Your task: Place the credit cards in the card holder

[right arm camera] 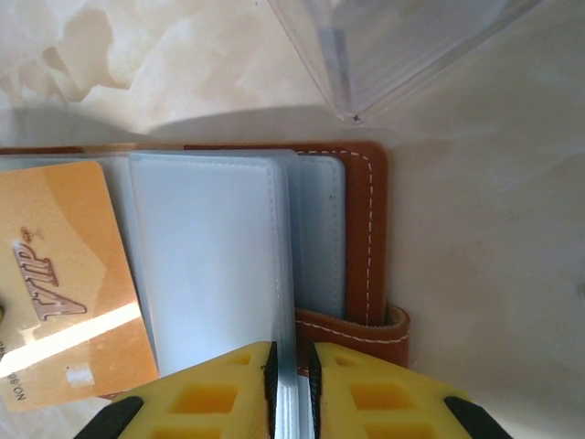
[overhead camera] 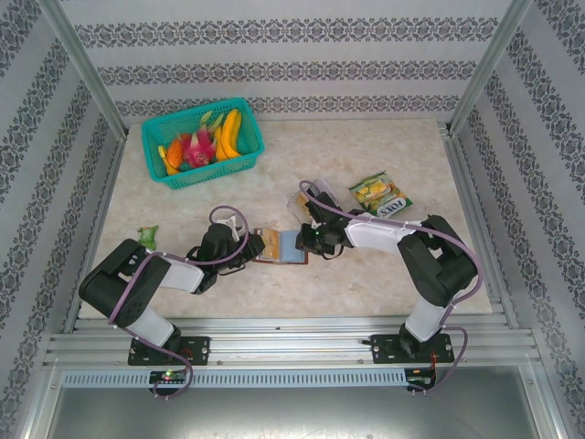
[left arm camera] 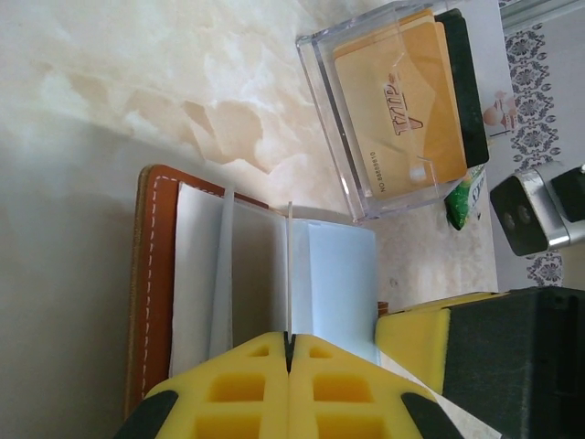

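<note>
An aluminium rail [overhead camera: 292,347] is fixed along the near edge of the table, where both arms are bolted. Just beyond it, the brown card holder [overhead camera: 281,245] is laid open and flat on the pale marbled table top [overhead camera: 366,274].

The left gripper [left arm camera: 288,355] is clenched on an orange-yellow card at the card holder's left side, its yellow fingers pressed together over it. The right gripper [right arm camera: 291,370] is part open around a clear inner sleeve at the card holder's right side, beside the stitched leather edge. The orange-yellow card [right arm camera: 64,283] is seen on the card holder's left half; whether it is fully slotted cannot be told.

Just behind the card holder, a clear plastic box [left arm camera: 338,119] is stood with more credit cards [left arm camera: 402,101] inside, orange-yellow ones in front of a dark one. A green-yellow snack packet [overhead camera: 379,195] is found behind and right of the card holder, and a small green scrap [overhead camera: 147,234] to its left. Well behind and left, a teal basket [overhead camera: 215,169] is filled with colourful fruit.

The table is enclosed by walls in grey-patterned striped wallpaper [overhead camera: 274,73], framed by aluminium posts [overhead camera: 87,73].
</note>
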`<state>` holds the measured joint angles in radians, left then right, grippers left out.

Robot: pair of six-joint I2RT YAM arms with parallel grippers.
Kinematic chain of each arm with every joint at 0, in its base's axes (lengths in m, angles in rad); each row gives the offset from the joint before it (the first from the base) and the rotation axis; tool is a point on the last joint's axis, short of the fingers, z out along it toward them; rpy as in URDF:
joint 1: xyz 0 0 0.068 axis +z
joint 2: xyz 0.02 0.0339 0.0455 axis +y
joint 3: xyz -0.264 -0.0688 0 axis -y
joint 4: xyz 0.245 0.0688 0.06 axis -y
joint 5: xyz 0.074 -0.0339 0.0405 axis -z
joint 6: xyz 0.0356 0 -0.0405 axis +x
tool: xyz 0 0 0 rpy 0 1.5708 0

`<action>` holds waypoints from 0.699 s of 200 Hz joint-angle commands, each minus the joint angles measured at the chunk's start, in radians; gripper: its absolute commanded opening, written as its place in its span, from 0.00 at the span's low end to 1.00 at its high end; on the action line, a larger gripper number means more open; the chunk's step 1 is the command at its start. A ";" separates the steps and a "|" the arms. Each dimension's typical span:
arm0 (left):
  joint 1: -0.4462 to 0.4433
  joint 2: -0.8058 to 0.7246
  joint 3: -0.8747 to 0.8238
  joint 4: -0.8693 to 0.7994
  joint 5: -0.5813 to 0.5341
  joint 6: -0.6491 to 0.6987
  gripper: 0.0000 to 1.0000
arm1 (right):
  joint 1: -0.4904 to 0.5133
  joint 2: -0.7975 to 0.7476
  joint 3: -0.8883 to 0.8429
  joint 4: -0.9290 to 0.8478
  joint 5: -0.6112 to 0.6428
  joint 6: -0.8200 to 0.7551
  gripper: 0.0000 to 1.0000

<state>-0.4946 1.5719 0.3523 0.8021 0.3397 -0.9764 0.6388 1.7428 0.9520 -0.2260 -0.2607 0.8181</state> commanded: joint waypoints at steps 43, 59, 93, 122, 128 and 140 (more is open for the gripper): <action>-0.015 0.020 0.037 0.062 0.071 -0.004 0.00 | -0.005 0.046 0.005 -0.037 0.043 -0.009 0.19; -0.016 0.028 0.037 0.050 0.072 -0.002 0.00 | -0.005 0.047 0.008 -0.042 0.044 -0.009 0.19; -0.016 0.038 0.045 -0.017 0.042 0.018 0.00 | -0.005 0.037 0.005 -0.038 0.038 -0.010 0.19; -0.018 0.038 0.051 -0.062 0.003 0.019 0.00 | -0.006 0.029 0.004 -0.037 0.038 -0.010 0.19; -0.016 0.041 0.054 -0.065 0.003 0.021 0.00 | -0.005 0.029 0.003 -0.037 0.039 -0.010 0.19; -0.018 0.039 0.050 -0.063 -0.003 0.019 0.00 | -0.005 0.029 0.001 -0.033 0.038 -0.008 0.19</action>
<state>-0.4976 1.5993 0.3882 0.7750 0.3698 -0.9756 0.6388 1.7531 0.9558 -0.2253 -0.2592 0.8181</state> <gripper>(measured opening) 0.061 0.190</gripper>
